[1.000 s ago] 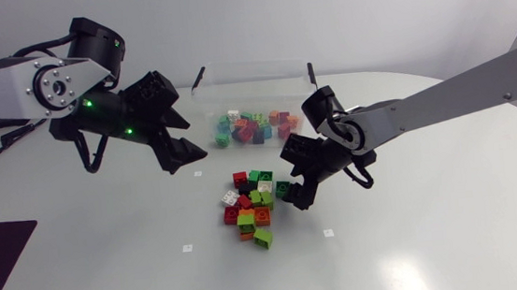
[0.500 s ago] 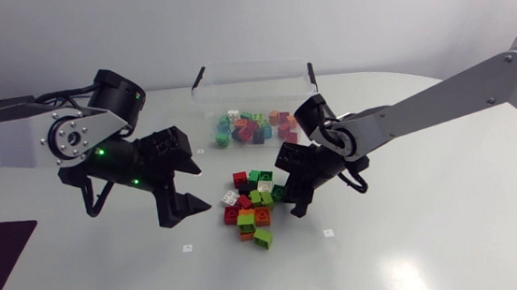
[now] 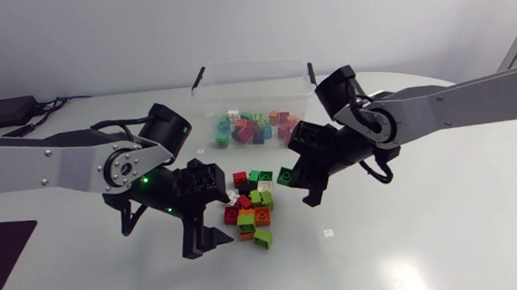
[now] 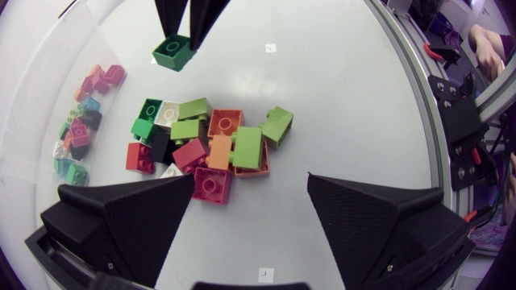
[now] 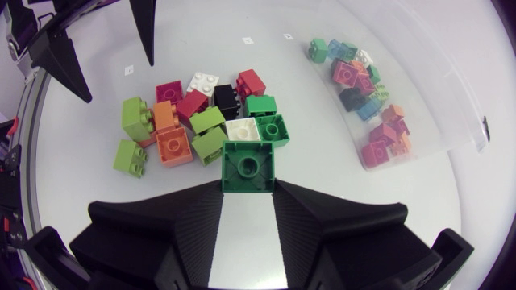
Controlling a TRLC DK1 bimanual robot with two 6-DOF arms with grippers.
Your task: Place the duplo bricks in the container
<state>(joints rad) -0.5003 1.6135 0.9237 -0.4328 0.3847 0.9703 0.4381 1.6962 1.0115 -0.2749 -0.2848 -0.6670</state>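
The right gripper (image 5: 248, 187) is clamped on a green brick (image 5: 248, 167) beside the pile (image 3: 250, 207); the left gripper (image 4: 250, 179) is spread wide at the pile's near side.
Nearest, on the near side of the pile, the left gripper hangs low over the table (image 3: 416, 234), its fingers wide apart with nothing between them. A magenta brick (image 4: 211, 184) at the pile's edge lies just ahead of the gap. The pile is a loose heap of red, green, lime, orange, white and black pieces. At its right side the right gripper holds the green brick apart from the pile, with a finger on each flank. Beyond the pile stands the clear container (image 3: 202, 93), with mixed bricks (image 3: 252, 127) inside.
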